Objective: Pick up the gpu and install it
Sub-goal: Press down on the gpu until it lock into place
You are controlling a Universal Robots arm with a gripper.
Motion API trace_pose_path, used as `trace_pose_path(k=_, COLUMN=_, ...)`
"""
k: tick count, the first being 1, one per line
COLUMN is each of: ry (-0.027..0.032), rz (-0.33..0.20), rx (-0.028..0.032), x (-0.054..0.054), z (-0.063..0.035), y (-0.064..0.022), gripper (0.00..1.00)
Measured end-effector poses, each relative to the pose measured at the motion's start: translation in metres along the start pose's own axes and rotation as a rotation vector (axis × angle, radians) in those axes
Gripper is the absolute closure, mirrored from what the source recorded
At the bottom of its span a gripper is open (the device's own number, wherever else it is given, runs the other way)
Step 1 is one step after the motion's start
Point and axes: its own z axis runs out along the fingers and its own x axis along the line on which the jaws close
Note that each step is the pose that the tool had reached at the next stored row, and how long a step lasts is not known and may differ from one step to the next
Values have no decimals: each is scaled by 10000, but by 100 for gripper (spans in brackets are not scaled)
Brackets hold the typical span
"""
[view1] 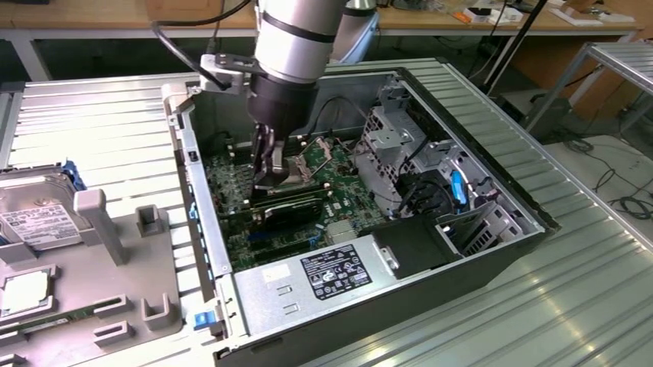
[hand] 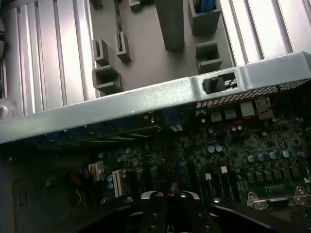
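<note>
Power supply (view1: 326, 279), silver with a white label: nearest corner of the open computer case (view1: 510, 229), at six o'clock in the exterior view.
Worktop (view1: 592, 290), ribbed metal: carries the case.
Grey holder tray (view1: 122, 252): on the worktop just beside the case, at eight o'clock, with a silver hard drive (view1: 36, 222) on it at nine o'clock.
Gpu (view1: 296, 202), long and dark: inside the case, standing on edge across the green motherboard (view1: 342, 191), just beyond the power supply, near picture centre.
Hand (view1: 269, 180): fingers closed together, pointing down into the case, tips at the gpu's upper edge toward its ten o'clock end. Whether they pinch the card cannot be told. In the wrist view the closed hand (hand: 170, 208) hangs over the motherboard (hand: 233, 145), with the case rim (hand: 146, 99) beyond.
Metal drive cage (view1: 393, 141): in the case at two to three o'clock of the hand.
Silver arm (view1: 296, 38): rises from the hand toward twelve o'clock.
</note>
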Motion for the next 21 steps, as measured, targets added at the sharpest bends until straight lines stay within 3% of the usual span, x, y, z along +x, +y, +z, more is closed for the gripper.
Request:
trace_pose_path(k=2, ry=-8, rz=4, rx=37, x=-9, z=1, y=-46, gripper=89)
trace_pose_path(k=3, ry=-22, rz=-39, rx=204, x=-11, z=7, y=-70, gripper=89)
trace_pose_path(k=5, ry=-91, rz=-108, rx=642, x=-10, z=9, y=-71, gripper=89)
trace_pose_path(k=7, ry=-132, rz=-153, rx=902, x=3, z=12, y=-75, gripper=89)
trace_pose_path(k=9, ry=-150, rz=-158, rx=1028, x=65, z=25, y=-88, gripper=89)
trace_pose_path(k=12, ry=-162, rz=-169, rx=1098, x=180, z=63, y=-117, gripper=89)
trace_pose_path(k=14, ry=-166, rz=-199, rx=1125, x=167, z=71, y=-125, gripper=89)
trace_pose_path(k=17, ry=-351, rz=-315, rx=1159, x=158, z=73, y=-129, gripper=89)
trace_pose_path(k=19, ry=-506, rz=-416, rx=1186, x=158, z=72, y=-129, gripper=89)
trace_pose_path(k=21, ry=-728, rz=-568, rx=1260, x=158, z=72, y=-132, gripper=89)
